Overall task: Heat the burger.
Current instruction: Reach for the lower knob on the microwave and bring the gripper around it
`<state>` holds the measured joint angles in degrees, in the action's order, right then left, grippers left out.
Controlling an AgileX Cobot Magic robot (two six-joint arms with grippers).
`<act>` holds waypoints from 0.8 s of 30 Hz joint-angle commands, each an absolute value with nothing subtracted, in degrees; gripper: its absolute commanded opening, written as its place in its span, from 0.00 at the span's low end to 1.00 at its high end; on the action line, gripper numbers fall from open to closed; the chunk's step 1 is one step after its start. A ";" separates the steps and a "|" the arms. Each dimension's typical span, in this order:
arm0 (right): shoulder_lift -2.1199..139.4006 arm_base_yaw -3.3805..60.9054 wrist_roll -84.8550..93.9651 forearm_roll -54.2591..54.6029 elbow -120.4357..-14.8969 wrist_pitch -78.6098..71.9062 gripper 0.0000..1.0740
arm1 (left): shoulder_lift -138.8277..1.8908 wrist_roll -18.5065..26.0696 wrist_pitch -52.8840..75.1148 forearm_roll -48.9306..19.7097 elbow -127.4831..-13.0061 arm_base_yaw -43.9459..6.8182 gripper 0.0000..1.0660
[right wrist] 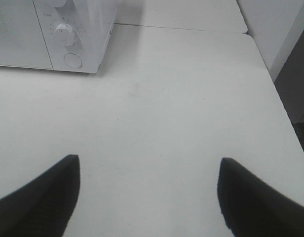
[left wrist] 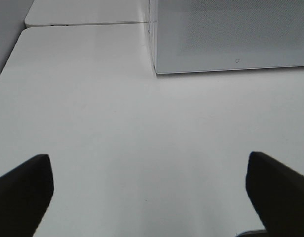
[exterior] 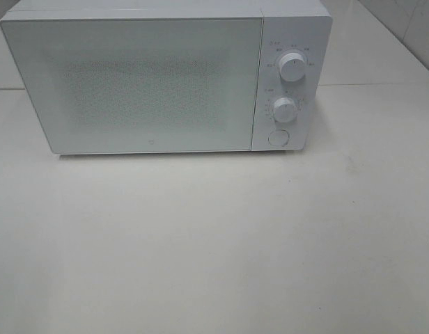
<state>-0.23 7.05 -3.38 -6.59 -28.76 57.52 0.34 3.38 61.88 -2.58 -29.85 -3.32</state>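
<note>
- The burger shows in none of the three views, so where it lies cannot be told
- A white microwave point(exterior: 131, 83) stands at the back of the pale desk point(exterior: 214, 243), and its speckled door is closed flush with the front
- On the panel to the right of the door sit an upper knob point(exterior: 292, 67), a lower knob point(exterior: 285, 110) and, just below them, a round button point(exterior: 278, 137)
- The left tool point(left wrist: 148, 163) hangs over the desk in front of the microwave's left corner; its two dark fingers point(left wrist: 23, 192) are spread wide, with the desk surface and the edge of a dark round object in view between them
- The right tool point(right wrist: 149, 160) hangs over bare desk in front of and to the right of the control panel; its dark fingers point(right wrist: 43, 197) also stand well apart and grip nothing
- Neither tool touches the microwave, and both are out of the high camera's view
</note>
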 commanded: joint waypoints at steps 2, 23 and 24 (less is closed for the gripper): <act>-1.78 6.65 -3.21 -6.59 -28.65 56.95 0.70 | 1.72 3.27 61.25 -3.09 -29.74 -3.21 0.92; -1.78 6.65 -3.21 -6.59 -28.65 56.95 0.70 | 1.66 3.27 61.25 -3.09 -29.74 -3.21 0.92; -1.78 6.65 -3.21 -6.59 -28.65 56.95 0.70 | 1.66 3.27 61.25 -3.09 -29.74 -3.21 0.92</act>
<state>-0.23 7.05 -3.38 -6.59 -28.76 57.52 0.34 3.38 61.88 -2.58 -29.85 -3.32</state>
